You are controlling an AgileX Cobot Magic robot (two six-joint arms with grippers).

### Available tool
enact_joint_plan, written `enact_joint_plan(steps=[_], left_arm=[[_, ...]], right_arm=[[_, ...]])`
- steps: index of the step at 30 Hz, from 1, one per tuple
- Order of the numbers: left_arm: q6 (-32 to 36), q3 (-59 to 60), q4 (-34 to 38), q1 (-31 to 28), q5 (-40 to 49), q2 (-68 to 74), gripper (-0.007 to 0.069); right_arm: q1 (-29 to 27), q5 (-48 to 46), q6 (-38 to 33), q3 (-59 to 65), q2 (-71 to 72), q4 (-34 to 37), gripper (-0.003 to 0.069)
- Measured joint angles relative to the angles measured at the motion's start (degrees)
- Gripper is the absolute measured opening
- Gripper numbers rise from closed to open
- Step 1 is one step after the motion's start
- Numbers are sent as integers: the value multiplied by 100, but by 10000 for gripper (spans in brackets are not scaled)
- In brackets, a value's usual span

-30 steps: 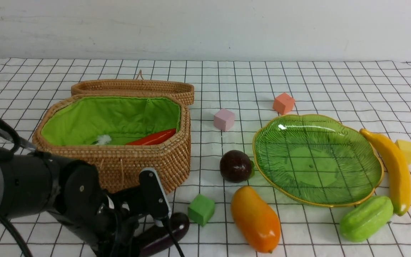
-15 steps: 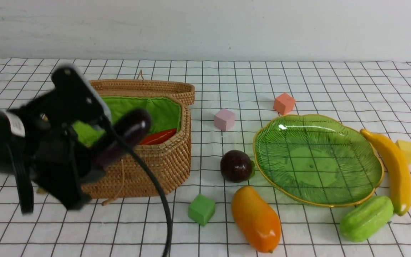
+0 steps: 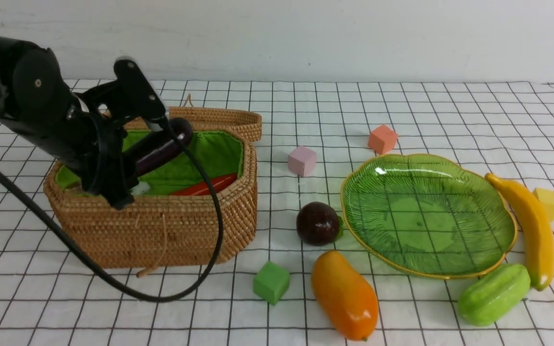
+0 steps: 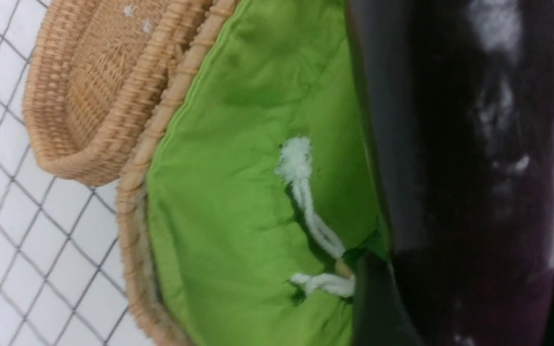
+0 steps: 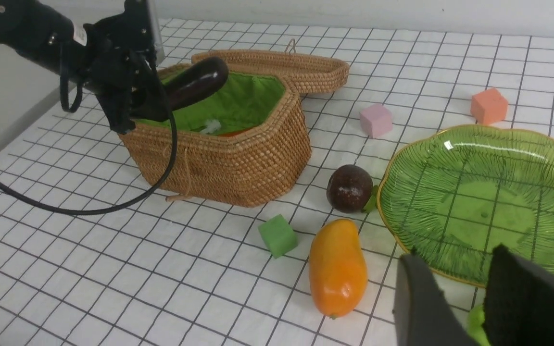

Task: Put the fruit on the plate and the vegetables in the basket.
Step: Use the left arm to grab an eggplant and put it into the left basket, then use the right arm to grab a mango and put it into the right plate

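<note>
My left gripper [image 3: 142, 154] is opening its jaws around the eggplant [image 3: 166, 142], which is tilted right above the open basket [image 3: 171, 226]. The red chili pepper lies on the green lining below the jaws. The right gripper [image 5: 457, 269] has its jaws spread with nothing between them, and the plate [image 5: 479, 158] sits just beyond them.
</note>
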State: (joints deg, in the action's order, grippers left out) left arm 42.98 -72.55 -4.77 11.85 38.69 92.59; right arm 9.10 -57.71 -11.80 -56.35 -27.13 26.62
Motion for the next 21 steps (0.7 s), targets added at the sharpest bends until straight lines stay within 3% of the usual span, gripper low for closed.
enact_joint_plan(steps=[1,2,5,8,9,11,12,15,17,18,19,21], left_arm=[[0,-4,-20,0,-11,-6,428],[0,-4,-66,0,-23,-62,505],[0,-4,-60,0,-17,-267,636],[-40,-4,148,0,37,-500,658],[-190,-4,539,-1,78,-687,645],[-525,-4,1266,-6,93,-966,587],[-864,-4,1816,21,131,-1192,519],[-1506,-16,2764,192,366,-1569,299],[-1887,-22,3136,460,698,-1788,86],[-1911,-22,3150,487,774,-1825,71],[-2047,-22,3174,689,1019,-1921,3],[-2292,-22,3066,962,1408,-2052,-13]], right_arm=[[0,0,0,0,0,0,232],[0,0,0,0,0,0,232],[0,34,0,0,0,0,233],[0,67,0,0,0,0,235],[0,80,0,0,0,0,235],[0,88,0,0,0,0,235],[0,88,0,0,-6,0,235],[0,88,6,0,-80,0,235],[0,88,6,0,-190,0,235],[0,83,6,0,-204,0,235],[0,56,6,0,-312,0,235],[0,-38,6,0,-484,0,235]])
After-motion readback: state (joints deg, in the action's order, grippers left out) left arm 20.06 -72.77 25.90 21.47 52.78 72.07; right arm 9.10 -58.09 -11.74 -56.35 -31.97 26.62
